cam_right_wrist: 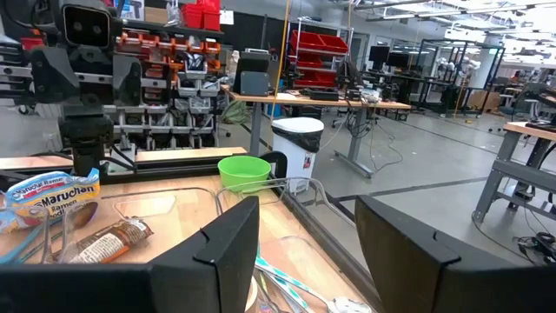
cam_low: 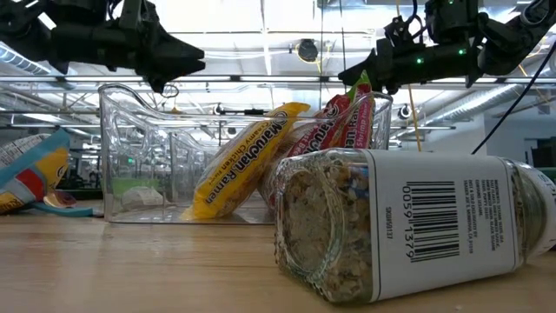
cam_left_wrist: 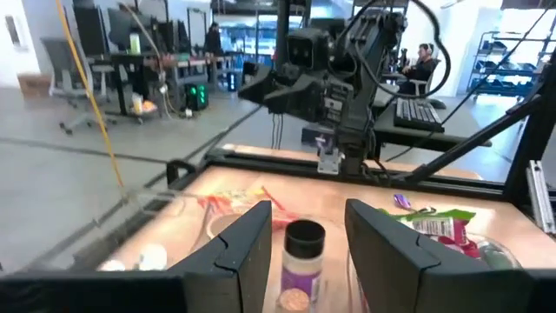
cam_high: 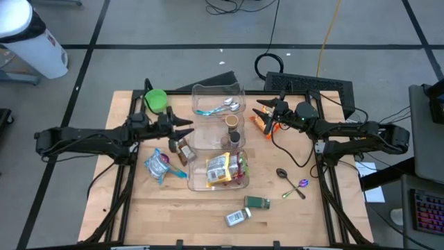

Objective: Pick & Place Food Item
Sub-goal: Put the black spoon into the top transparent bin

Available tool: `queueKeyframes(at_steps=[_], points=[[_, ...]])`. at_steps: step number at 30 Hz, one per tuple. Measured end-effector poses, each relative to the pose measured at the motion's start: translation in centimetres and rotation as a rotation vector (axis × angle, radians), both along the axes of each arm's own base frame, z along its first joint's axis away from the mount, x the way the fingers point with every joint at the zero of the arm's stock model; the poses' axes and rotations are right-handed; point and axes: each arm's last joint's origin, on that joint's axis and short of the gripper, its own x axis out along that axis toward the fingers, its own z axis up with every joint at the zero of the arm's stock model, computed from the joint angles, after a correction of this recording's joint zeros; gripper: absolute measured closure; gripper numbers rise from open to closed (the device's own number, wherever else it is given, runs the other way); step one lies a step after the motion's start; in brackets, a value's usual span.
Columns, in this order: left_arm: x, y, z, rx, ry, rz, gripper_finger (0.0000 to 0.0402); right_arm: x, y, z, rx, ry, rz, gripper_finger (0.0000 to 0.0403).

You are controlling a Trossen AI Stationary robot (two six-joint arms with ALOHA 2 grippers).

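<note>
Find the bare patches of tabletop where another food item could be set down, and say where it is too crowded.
Free: the table's near-left corner, below the blue ramen packet; the near-right corner, right of the green jar and clear jar. Crowded: the middle, with the clear bins, both grippers, and the spoons.

From my screen I read "Maruchan Ramen" and "Creamy Chicken" on the yellow packet [cam_low: 246, 156] leaning in the clear bin [cam_low: 130, 130]. The jar [cam_low: 408, 228] lying on the bench carries a barcode with "0059" and "1379". A blue packet [cam_right_wrist: 45, 198] also says "Maruchan".
</note>
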Motion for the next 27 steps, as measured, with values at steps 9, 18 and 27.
queueKeyframes(at_steps=[9,18,27], points=[[0.2,0.0,-0.5,-0.117,0.023,-0.003,0.0249,0.0,0.0,0.0,0.008,-0.006,0.001,0.0219],[1.2,-0.1,-2.0,-0.156,0.109,-0.015,0.025,0.0,0.0,0.0,0.006,-0.003,0.001,0.0216],[3.0,0.0,-3.4,-0.154,0.115,-0.029,0.0249,0.0,0.0,0.0,0.006,-0.004,0.001,0.0217]])
